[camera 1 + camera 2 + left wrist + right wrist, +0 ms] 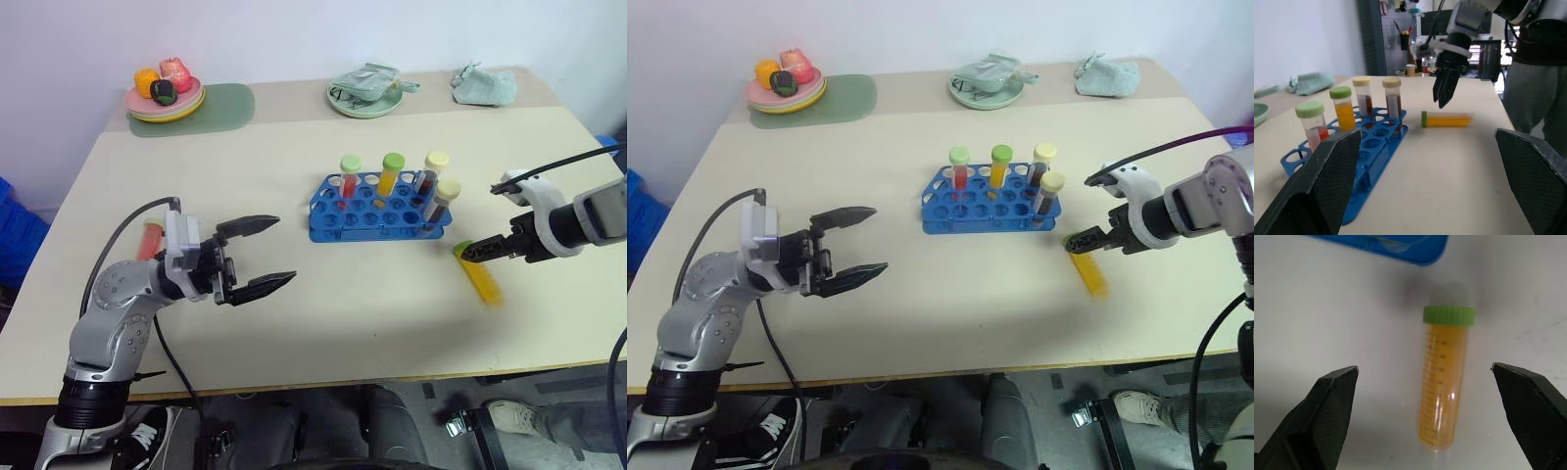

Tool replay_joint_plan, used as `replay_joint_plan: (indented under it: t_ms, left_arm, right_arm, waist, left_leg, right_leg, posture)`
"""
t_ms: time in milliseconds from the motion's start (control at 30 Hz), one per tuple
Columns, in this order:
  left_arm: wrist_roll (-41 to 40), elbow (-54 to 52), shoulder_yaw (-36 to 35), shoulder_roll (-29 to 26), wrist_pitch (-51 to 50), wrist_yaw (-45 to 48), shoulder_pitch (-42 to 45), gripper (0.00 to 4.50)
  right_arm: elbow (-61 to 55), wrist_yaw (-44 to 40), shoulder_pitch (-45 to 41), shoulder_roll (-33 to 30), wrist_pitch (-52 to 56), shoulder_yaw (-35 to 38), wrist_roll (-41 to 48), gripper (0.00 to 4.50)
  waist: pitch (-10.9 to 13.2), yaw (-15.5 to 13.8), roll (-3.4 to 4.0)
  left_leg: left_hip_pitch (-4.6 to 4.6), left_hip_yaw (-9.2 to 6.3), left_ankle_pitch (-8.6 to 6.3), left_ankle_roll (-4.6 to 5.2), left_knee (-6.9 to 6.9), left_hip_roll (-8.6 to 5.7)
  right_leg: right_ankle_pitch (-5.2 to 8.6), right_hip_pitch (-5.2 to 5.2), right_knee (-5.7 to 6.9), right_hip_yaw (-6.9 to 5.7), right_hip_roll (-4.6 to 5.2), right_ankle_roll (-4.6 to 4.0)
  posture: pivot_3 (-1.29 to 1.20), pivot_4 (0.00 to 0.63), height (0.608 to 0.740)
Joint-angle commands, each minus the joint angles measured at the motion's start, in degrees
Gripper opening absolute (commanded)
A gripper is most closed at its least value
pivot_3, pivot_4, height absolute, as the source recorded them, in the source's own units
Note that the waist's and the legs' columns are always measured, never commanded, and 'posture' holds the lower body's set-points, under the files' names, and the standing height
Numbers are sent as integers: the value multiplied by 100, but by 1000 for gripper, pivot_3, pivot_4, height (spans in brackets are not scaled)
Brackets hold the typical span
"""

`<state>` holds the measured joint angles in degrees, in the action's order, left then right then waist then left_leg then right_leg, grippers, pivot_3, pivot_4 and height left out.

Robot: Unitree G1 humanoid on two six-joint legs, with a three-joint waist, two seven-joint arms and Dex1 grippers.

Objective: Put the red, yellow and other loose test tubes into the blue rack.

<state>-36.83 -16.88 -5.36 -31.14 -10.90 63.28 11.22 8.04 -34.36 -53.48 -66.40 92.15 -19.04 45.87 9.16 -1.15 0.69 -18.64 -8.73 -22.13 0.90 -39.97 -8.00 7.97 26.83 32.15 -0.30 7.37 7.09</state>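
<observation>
Four capped tubes are counted standing in one blue rack (377, 211): one with red liquid (350, 178), one with yellow liquid (391, 174), and two with dark liquid (432, 173) (446, 202). One more yellow tube (1444, 382) with a green cap is seen lying on the one table (294, 323), just beside the rack, so five tubes are clearly counted. Behind the left arm a reddish tube-like thing (150, 238) is partly seen; what it is cannot be told. At the far edge, at least three plates (167, 102) (363, 100), one green mat (220, 106) and two crumpled cloths (485, 84) are counted.
</observation>
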Motion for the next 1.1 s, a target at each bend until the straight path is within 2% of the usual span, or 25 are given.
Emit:
replay_joint_plan:
  t_ms: [33,167,667,767,900,967,1100]
  left_arm:
    - [-88,-263,-92,-8,7,-115,-93,4500]
    - [-97,-348,-110,-22,27,-186,-196,4500]
    - [-125,-511,-195,-69,57,-295,-462,4500]
    - [-117,-510,-204,-62,71,-295,-477,4500]
    - [-108,-506,-198,-51,87,-291,-495,4500]
    - [-108,-495,-202,-50,99,-278,-505,4500]
    - [-98,-486,-189,-48,107,-269,-500,4500]
  right_arm:
    - [172,333,-73,46,35,-75,101,4477]
    - [-217,534,172,127,35,-137,-191,4477]
    - [133,762,534,502,35,11,-282,4477]
    - [23,763,657,514,35,48,-367,3657]
    - [12,754,709,555,35,124,-429,1580]
    - [-34,745,719,561,35,134,-466,817]
    - [-191,634,748,462,35,140,-438,817]
  waist:
    - [0,3,0]
    - [0,5,0]
    - [-5,24,-7]
    - [-5,22,-7]
    - [-5,25,-7]
    - [-5,24,-7]
    - [-5,24,-7]
  left_leg:
    - [0,0,0,0,0,0]
    - [0,2,0,0,0,0]
    - [6,4,0,0,-1,0]
    - [9,5,0,0,-1,0]
    - [10,5,0,0,-1,0]
    - [10,5,0,0,-1,1]
    - [10,5,0,0,-1,1]
  right_leg:
    - [0,0,0,0,0,0]
    - [0,2,1,0,0,1]
    - [-2,-4,1,1,-1,1]
    - [-3,-7,1,1,-1,0]
    - [-3,-6,1,1,-2,0]
    - [-3,-6,1,1,-2,0]
    - [-3,-6,1,1,-2,0]
  posture:
    - [0,150,740]
    - [0,150,740]
    - [0,150,740]
    - [0,150,740]
    - [0,150,740]
    - [0,150,740]
    - [0,150,740]
